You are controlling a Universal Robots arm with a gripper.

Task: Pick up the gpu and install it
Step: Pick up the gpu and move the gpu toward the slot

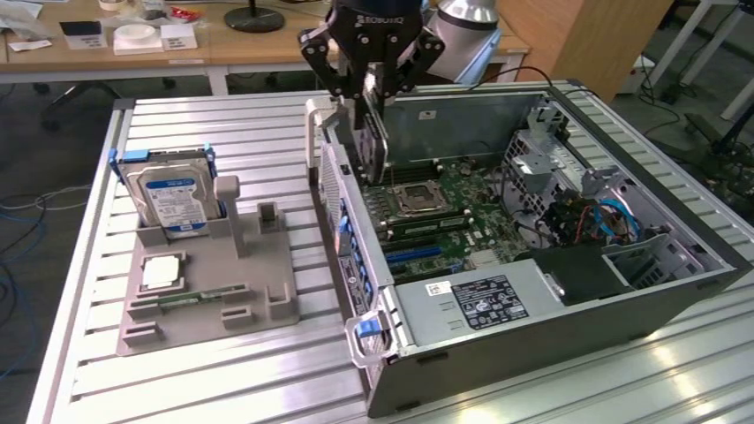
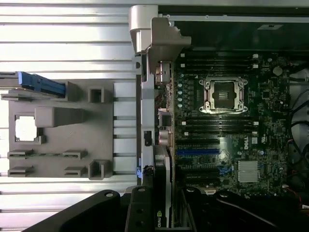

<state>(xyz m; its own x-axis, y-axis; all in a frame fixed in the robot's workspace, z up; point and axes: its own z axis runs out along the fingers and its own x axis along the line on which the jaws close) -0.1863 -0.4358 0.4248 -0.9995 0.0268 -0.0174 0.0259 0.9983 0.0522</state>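
The black gripper [image 1: 369, 93] clenches the thin, flat, dark gpu [image 1: 374, 141] with its pale metal bracket, upright over the open grey metal computer case [image 1: 659, 291] at its far end on the exterior view's left, so pickup looks done, while seating on the green motherboard [image 1: 471, 208] is not yet done.

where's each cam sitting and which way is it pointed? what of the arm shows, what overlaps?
Exterior view: raised beside the table, looking down over the grey fixture and open PC case; shows the end effector gripping the gpu upright over the case.
Wrist view: on the wrist, looking straight down at the motherboard; shows the end effector's dark body.
Shared: gpu, fixture, hard drive, CPU socket.
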